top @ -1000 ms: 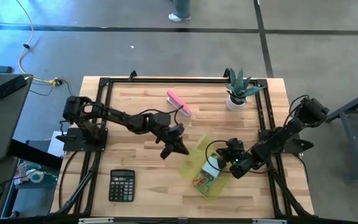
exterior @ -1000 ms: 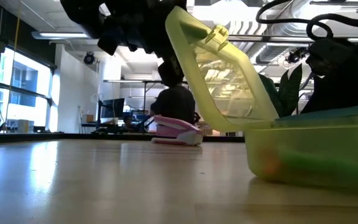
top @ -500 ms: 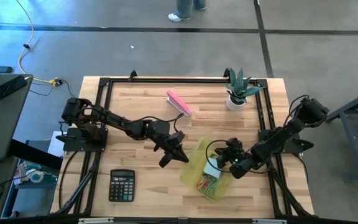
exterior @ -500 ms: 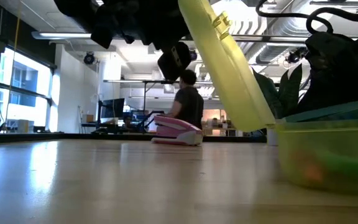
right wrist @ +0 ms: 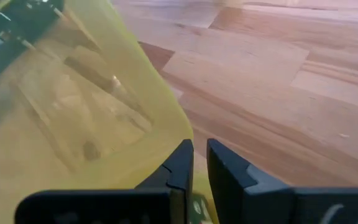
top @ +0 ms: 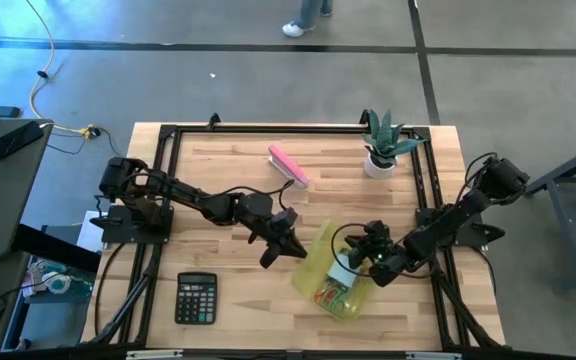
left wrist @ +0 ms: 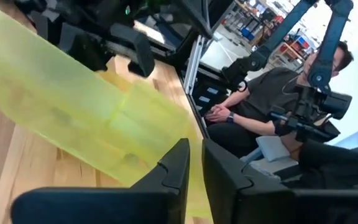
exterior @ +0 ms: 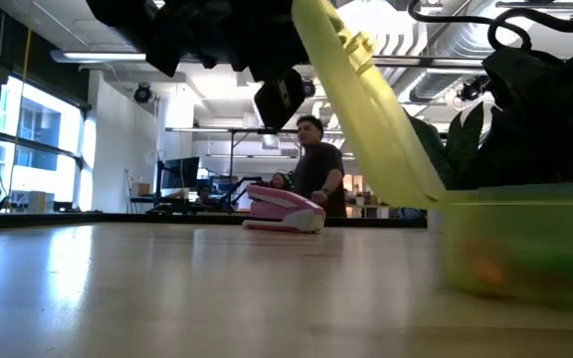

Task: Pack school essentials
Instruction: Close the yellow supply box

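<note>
Case (top: 336, 290) of thin see-through yellow-green plastic, low on the counter (top: 228, 290) right of centre, lid (top: 320, 250) raised steeply on its hinge. Inside, scissors and pens (top: 326, 294), hard to tell apart.

Probably light and a bit springy; smooth walls, so likely slippery. Lid likely bends and can swing back if let go. Best to steady the box by its rim and push the lid near its free edge, not at the hinge.

Right gripper (top: 366, 262) at the case's right rim, fingers almost together, seemingly pinching the thin wall. Left gripper (top: 286, 243) against the lid's outer side, fingers (left wrist: 179, 163) nearly closed with only a narrow slit; cannot tell whether any lid edge sits in that slit.

Compared with one second ago: lid about as steep, now seen edge-on from low down. Left gripper closer to the case. Case itself shifted a little under the push. Right gripper in the same place.
</note>
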Motion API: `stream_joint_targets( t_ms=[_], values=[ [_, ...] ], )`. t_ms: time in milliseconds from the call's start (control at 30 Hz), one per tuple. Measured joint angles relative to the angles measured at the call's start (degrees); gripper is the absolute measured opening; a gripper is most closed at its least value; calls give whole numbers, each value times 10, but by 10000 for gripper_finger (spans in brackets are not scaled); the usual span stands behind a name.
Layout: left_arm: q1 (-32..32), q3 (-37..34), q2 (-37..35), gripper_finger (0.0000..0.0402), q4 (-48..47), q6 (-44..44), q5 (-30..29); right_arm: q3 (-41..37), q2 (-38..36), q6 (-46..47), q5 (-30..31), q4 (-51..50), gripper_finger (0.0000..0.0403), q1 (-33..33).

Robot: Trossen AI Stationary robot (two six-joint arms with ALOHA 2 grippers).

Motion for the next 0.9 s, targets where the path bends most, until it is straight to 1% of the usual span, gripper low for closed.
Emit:
stream_joint_targets(
  t_ms=[233, 433, 500, 567, 633, 700, 833, 900],
  values=[
    [-8, 0, 0, 64, 10, 9, 1, 0, 0, -4, -1, -2, 34, 0],
    [-7, 0, 0, 74, 7, 2, 2, 0, 0, -27, 3, -2, 34, 1],
    [-6, 0, 0, 75, -8, -4, 9, 0, 0, -35, 4, -2, 34, 1],
    [2, 0, -1, 74, -33, 5, 33, 0, 0, -44, 4, -2, 34, 1],
    [11, 0, -10, 74, -78, 14, 34, 0, 0, -64, 4, 2, 34, 1],
    [17, 1, -18, 74, -137, 33, -2, 0, -1, -90, 4, 12, 34, 1],
    [15, 0, -47, 73, -267, 79, -119, 0, -3, -122, -1, 27, 34, 1],
    [13, 0, -66, 73, -332, 80, -141, 0, -7, -127, -14, 29, 34, 1]
  ],
)
